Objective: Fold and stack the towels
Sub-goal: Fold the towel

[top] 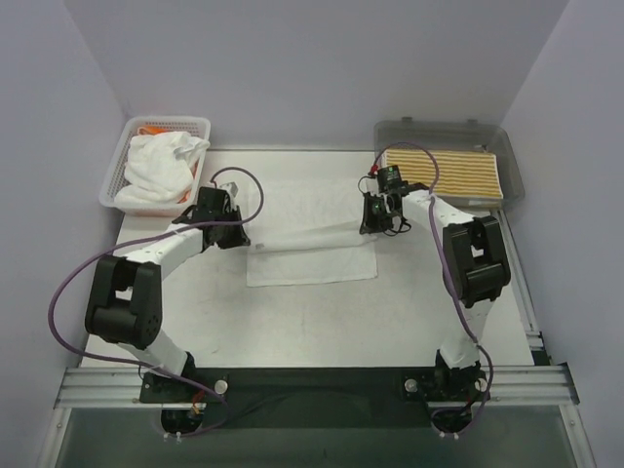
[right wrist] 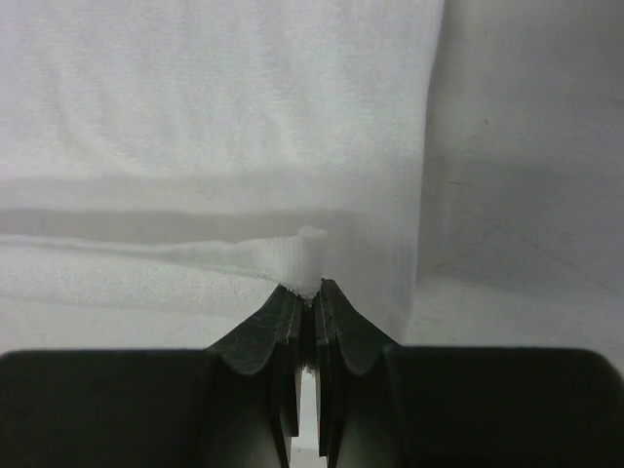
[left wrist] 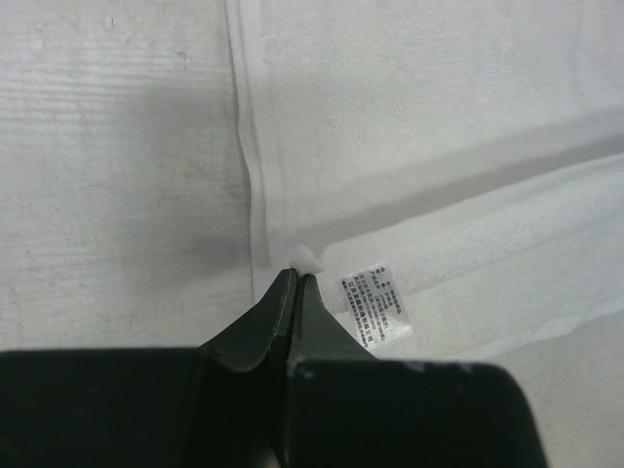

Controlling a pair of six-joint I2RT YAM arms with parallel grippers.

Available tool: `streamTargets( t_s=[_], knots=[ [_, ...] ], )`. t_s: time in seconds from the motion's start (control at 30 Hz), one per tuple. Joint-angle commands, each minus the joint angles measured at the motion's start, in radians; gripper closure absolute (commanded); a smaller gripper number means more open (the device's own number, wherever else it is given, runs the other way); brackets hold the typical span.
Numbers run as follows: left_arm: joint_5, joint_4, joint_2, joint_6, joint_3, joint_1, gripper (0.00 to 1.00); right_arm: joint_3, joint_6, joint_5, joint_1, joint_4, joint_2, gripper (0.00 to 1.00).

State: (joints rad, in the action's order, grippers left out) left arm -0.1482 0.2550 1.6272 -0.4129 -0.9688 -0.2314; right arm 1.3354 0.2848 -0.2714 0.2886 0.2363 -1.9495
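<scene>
Pinching edges of the seemingly half-folded white terry towel (top: 312, 255), left claw (left wrist: 297, 279) and right claw (right wrist: 310, 291) clamp tight.

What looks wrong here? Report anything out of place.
Nothing stands out. The white towel is mid-fold, an edge pinched by the left gripper and right gripper. The towels heaped in the basket are crumpled, merely not yet folded.

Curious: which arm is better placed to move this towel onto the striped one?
Probably right: the right gripper pinches the white towel's corner near the tray holding the striped towel; the left gripper pinches the far corner, by the basket.
</scene>
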Motion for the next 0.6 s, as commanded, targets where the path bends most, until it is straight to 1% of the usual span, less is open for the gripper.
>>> streamTargets(
  t_s=[0.0, 0.17, 0.33, 0.43, 0.57],
  knots=[
    [0.016, 0.018, -0.098, 0.055, -0.079, 0.023, 1.0, 0.057, -0.025, 0.067, -0.012, 0.031, 0.116, 1.0],
    [0.004, 0.066, -0.165, 0.063, -0.166, 0.066, 1.0, 0.071, -0.039, 0.078, -0.012, 0.054, 0.201, 1.0],
    [-0.001, 0.107, -0.217, 0.082, -0.241, 0.076, 1.0, 0.061, -0.035, 0.07, -0.008, 0.073, 0.294, 1.0],
    [-0.014, 0.112, -0.245, 0.072, -0.231, 0.076, 1.0, 0.036, -0.026, 0.074, 0.0, 0.077, 0.336, 1.0],
    [-0.025, 0.109, -0.279, 0.057, -0.154, 0.075, 1.0, -0.045, -0.007, 0.058, 0.017, 0.078, 0.365, 1.0]
  ],
)
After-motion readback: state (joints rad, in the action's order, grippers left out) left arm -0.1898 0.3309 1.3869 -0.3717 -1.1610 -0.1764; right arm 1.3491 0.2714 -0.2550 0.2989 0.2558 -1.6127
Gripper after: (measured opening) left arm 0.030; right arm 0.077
